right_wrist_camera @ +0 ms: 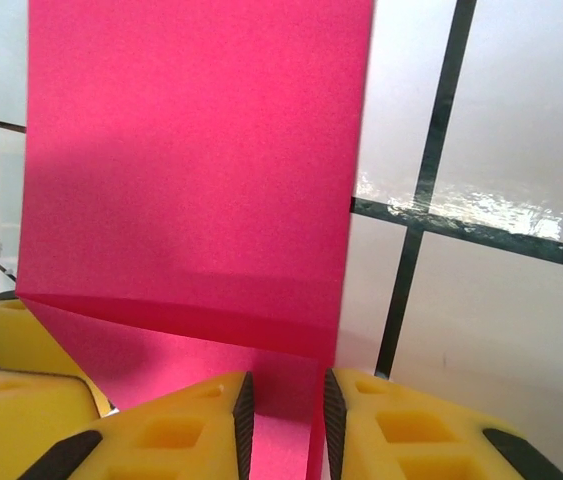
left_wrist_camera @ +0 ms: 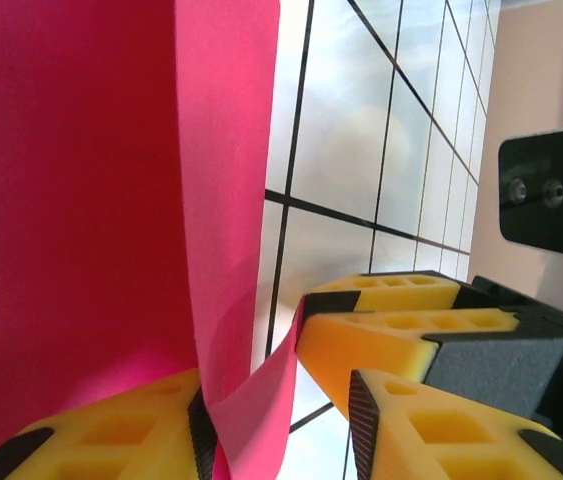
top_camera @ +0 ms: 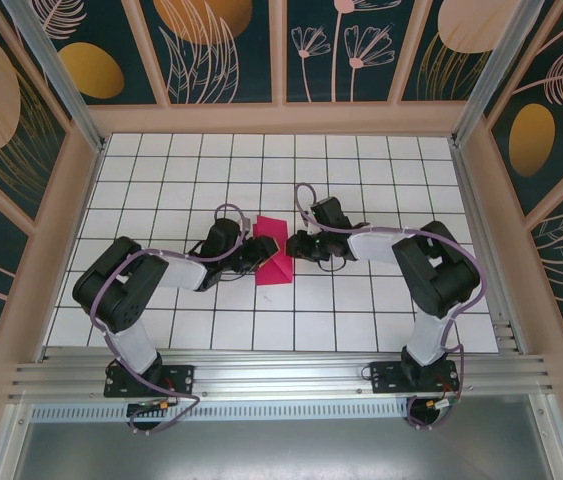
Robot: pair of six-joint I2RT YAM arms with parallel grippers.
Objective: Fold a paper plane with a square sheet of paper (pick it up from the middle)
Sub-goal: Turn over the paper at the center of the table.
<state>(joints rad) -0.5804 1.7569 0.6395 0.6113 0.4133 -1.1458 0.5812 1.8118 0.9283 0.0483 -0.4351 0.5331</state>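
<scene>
Top external: the square sheet of paper (top_camera: 277,268) sits mid-table (top_camera: 361,180), between the left gripper (top_camera: 258,255) and the right gripper (top_camera: 289,245). Both arms are bent low and meet head-on over it. One flap stands up off the tiles, likely so that each side can be caught from its own edge for a fold. The magenta paper is matte and thin, set against glossy white tiles with dark grout lines.

Left wrist: part of the paper (left_wrist_camera: 81,200) rises as a flat wall on the left, and a narrow strip of it curls down between the left gripper's own fingers (left_wrist_camera: 111,435). The strip lies against the left pad. The other pad stands clear of it, so the fingers are partly open and nothing is pinched. The fingers are yellow foam-like blocks with square pockets and black ribbed pads. The right gripper's fingers (left_wrist_camera: 401,325) are just beside them.

Right wrist: the sheet (right_wrist_camera: 191,180) lies mostly flat, with one straight crease (right_wrist_camera: 181,310) slanting across its lower part. Its right edge drops into the slot of the right gripper (right_wrist_camera: 286,420). The fingers there are only narrowly apart, one on each side of the paper, and a gap shows, so there is no firm pinch. Judged step: taking hold of the raised flap to press the fold.
</scene>
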